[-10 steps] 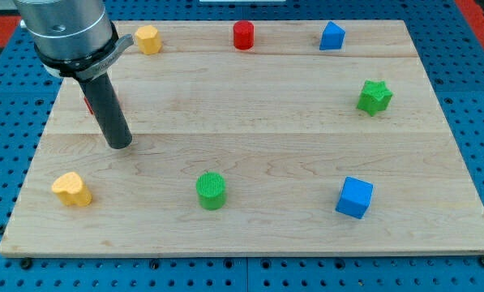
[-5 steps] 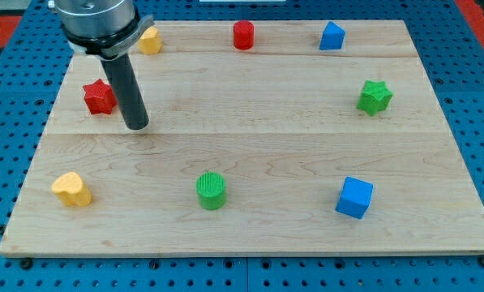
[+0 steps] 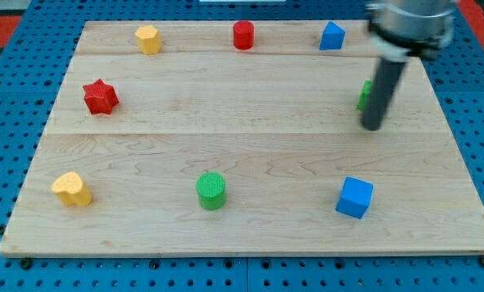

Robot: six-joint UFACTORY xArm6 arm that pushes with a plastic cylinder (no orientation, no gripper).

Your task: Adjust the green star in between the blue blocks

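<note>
Our tip (image 3: 372,126) is moving fast across the wooden board (image 3: 250,235) at the view's right; a bare rod, it has nothing to open or close. It is right against the green star (image 3: 363,95), largely covering it. The star is lying between the blue block (image 3: 332,36) above and the blue cube (image 3: 354,197) below.

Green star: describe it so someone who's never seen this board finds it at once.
Start at the wooden board's right edge, about a third of the way down, between the blue block at the top and the blue cube near the bottom. The green star sits there, mostly hidden behind the dark rod, my tip just below it. The only other green block is a cylinder at bottom centre.
</note>
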